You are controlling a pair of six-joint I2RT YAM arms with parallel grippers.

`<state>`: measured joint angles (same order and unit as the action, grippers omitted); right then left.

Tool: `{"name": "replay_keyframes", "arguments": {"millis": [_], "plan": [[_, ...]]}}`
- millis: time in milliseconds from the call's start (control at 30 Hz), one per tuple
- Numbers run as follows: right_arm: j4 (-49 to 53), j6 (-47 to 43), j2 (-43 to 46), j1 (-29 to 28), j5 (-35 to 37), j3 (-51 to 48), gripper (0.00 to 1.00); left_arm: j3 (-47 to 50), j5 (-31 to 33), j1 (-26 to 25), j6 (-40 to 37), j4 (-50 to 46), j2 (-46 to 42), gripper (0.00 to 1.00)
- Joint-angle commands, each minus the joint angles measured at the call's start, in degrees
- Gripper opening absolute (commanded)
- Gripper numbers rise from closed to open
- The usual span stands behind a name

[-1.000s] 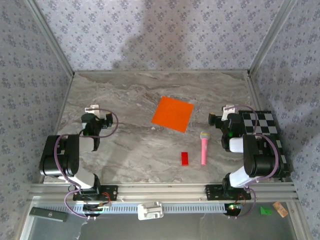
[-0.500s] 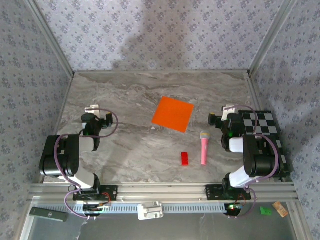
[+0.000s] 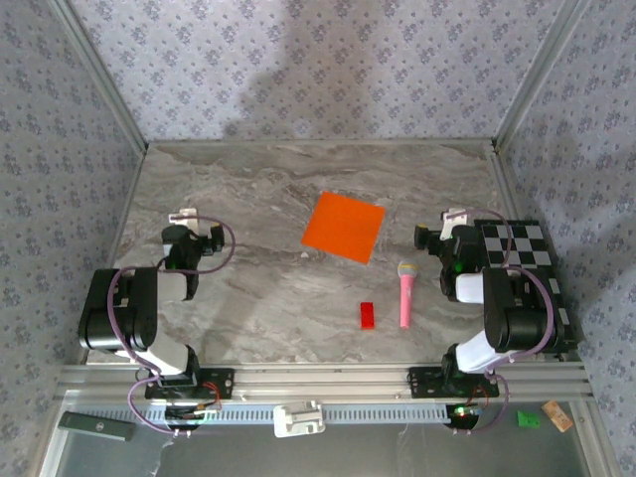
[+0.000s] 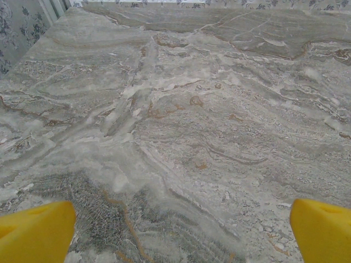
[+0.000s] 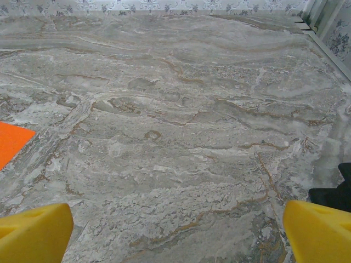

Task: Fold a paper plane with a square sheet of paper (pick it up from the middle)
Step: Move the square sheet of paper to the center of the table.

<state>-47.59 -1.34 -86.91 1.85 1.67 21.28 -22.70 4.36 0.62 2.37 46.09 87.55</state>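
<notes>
The square sheet of paper (image 3: 344, 227) is bright orange and lies flat and unfolded on the marble table, slightly rotated, in the middle toward the back. One corner of it shows at the left edge of the right wrist view (image 5: 11, 141). My left gripper (image 3: 189, 221) rests at the left side of the table, open, its yellow fingertips (image 4: 38, 233) wide apart over bare marble. My right gripper (image 3: 449, 223) rests at the right, open as well, yellow fingertips (image 5: 318, 230) spread with nothing between them. Both grippers are well apart from the paper.
A pink toy microphone (image 3: 406, 293) and a small red block (image 3: 368, 315) lie in front of the paper. A black-and-white checkerboard (image 3: 522, 253) sits at the right edge by the right arm. Patterned walls enclose the table (image 3: 268, 288) on three sides.
</notes>
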Motion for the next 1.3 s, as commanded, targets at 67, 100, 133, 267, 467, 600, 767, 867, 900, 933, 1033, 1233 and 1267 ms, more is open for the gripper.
{"name": "replay_keyframes", "arguments": {"millis": [67,100,133,267,467,600,767,867,900,933,1033,1233,1267], "plan": [[1.0,-0.3,-0.4,0.1,-0.5,1.2,1.00,-1.0,0.4,-0.1,-0.6,0.5,0.4,1.00],[0.9,-0.3,-0.4,0.1,-0.5,1.2,1.00,-0.9,0.4,-0.1,-0.5,0.6,0.3,1.00],[0.7,-0.3,-0.3,0.1,-0.4,1.0,1.00,-0.9,0.5,-0.2,-0.5,0.6,0.3,1.00],[3.6,-0.5,2.5,-0.1,-0.5,1.7,1.00,-1.1,2.2,-0.2,0.2,-1.4,-2.0,1.00],[21.8,-1.0,11.9,-2.9,3.5,9.2,1.00,-5.6,5.7,0.1,1.7,-14.8,-9.6,1.00],[36.6,6.2,14.4,-4.7,6.6,18.5,1.00,-10.3,8.0,0.1,7.0,-23.6,-13.3,1.00],[56.5,20.8,8.7,-5.9,5.1,33.9,1.00,-20.0,5.2,0.1,19.1,-39.0,-15.0,1.00],[61.8,24.6,3.0,-7.1,-3.3,39.9,1.00,-26.3,0.1,0.1,25.1,-48.3,-14.0,1.00],[63.1,25.5,1.0,-7.7,-5.8,41.7,1.00,-28.5,-2.3,0.0,25.3,-51.3,-13.0,1.00],[64.2,26.2,-1.0,-8.5,-8.1,43.3,1.00,-30.7,-4.7,0.0,25.7,-54.1,-11.8,1.00],[64.2,29.3,-6.4,-11.3,-12.5,46.2,1.00,-34.0,-10.2,-0.4,27.3,-57.5,-9.3,1.00],[67.2,32.4,-17.1,-16.5,-13.2,53.8,0.96,-35.7,-17.1,-1.7,27.2,-57.9,-5.5,1.00],[67.9,32.7,-19.0,-17.1,-12.9,55.2,0.95,-35.8,-17.1,-2.2,27.1,-58.0,-5.0,1.00]]}}
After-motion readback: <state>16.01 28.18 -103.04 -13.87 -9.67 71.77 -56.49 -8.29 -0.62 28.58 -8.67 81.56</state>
